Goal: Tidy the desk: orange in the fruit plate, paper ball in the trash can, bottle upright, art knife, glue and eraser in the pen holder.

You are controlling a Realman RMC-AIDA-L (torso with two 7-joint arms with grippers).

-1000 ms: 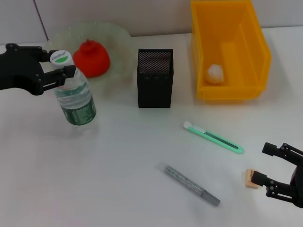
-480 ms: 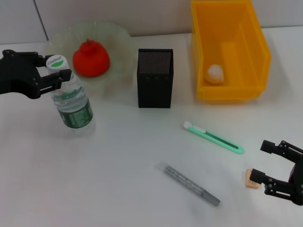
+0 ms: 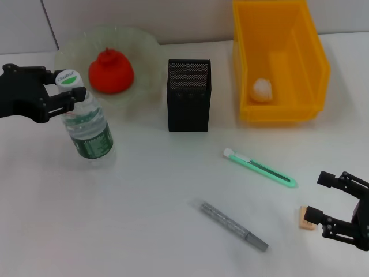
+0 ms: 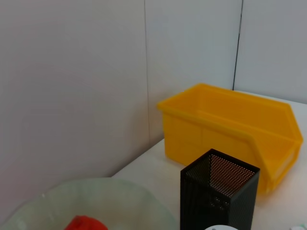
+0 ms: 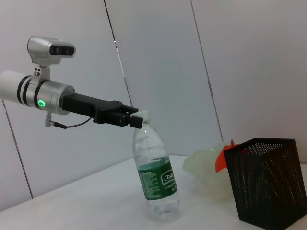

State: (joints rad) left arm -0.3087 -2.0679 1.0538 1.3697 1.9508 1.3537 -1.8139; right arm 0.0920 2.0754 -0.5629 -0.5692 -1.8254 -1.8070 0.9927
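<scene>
The clear bottle (image 3: 87,124) with a green label stands upright on the desk, and my left gripper (image 3: 60,88) is shut on its neck just under the white cap; the right wrist view shows the same hold on the bottle (image 5: 156,175). The orange (image 3: 111,71) lies in the glass fruit plate (image 3: 141,49). A paper ball (image 3: 262,89) sits inside the yellow trash can (image 3: 314,63). The green art knife (image 3: 259,167), grey glue stick (image 3: 233,225) and tan eraser (image 3: 306,219) lie on the desk. My right gripper (image 3: 324,199) is open beside the eraser.
The black mesh pen holder (image 3: 189,95) stands between plate and trash can, also seen from the left wrist as the pen holder (image 4: 218,191) before the trash can (image 4: 230,129). A wall runs behind the desk.
My left gripper and the bottle in it have moved down a little. The right gripper has stayed still near the eraser.
</scene>
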